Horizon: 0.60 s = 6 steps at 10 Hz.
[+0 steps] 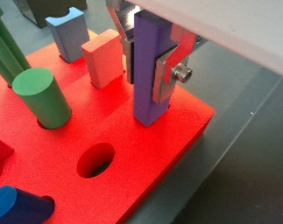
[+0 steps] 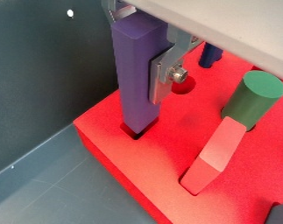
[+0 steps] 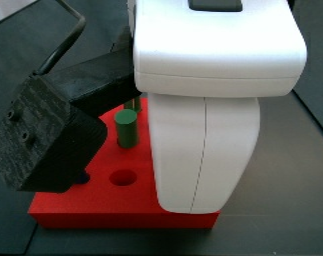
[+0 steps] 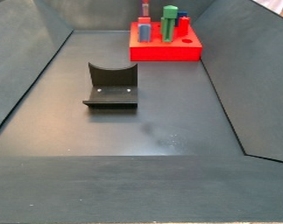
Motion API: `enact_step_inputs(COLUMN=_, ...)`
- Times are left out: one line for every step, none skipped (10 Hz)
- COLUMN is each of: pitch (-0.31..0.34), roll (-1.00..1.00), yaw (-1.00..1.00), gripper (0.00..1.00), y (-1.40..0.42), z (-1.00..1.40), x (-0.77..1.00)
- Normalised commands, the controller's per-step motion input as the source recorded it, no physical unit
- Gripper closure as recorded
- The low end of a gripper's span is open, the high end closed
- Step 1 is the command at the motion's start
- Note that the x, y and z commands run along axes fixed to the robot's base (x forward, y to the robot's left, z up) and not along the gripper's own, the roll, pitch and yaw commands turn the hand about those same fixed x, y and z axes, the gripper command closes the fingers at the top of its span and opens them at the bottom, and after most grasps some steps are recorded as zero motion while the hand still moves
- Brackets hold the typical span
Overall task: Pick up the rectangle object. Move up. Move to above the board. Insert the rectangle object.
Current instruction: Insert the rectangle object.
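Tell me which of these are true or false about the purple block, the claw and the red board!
1. The claw is holding the purple block. True.
2. The purple block's lower end is just above a hole near a corner of the red board. True, in both wrist views.
3. The round hole in the board is filled by a peg. False: it is empty.
4. The green peg lies flat on the board. False: it stands in the board.
5. The dark grey holder sits on top of the board. False: it rests on the floor, apart from the board.
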Motion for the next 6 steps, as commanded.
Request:
enact_step_inputs(pitch=0.000, roll=0.00, yaw=0.07, gripper=1.00, y=0.00, z=-0.01, x=0.00)
enact_step_inputs(pitch=0.003, roll=0.01, yaw=0.08, gripper=1.00, y=0.00, z=-0.06, x=0.06)
enact_step_inputs(pitch=0.004, roll=0.00, yaw=0.08, gripper=1.00, y=0.00, z=-0.07, x=0.05)
enact_step_inputs(pitch=0.013, roll=0.02, yaw=0.10, gripper=1.00, y=-0.01, z=-0.02, x=0.12)
enact_step_inputs(pitch=0.031, roll=0.02, yaw=0.13, gripper=1.00, y=-0.04, z=-0.05, x=0.25)
enact_step_inputs(pitch=0.027, roll=0.00, yaw=0.15, gripper=1.00, y=-0.07, z=-0.15, x=0.39)
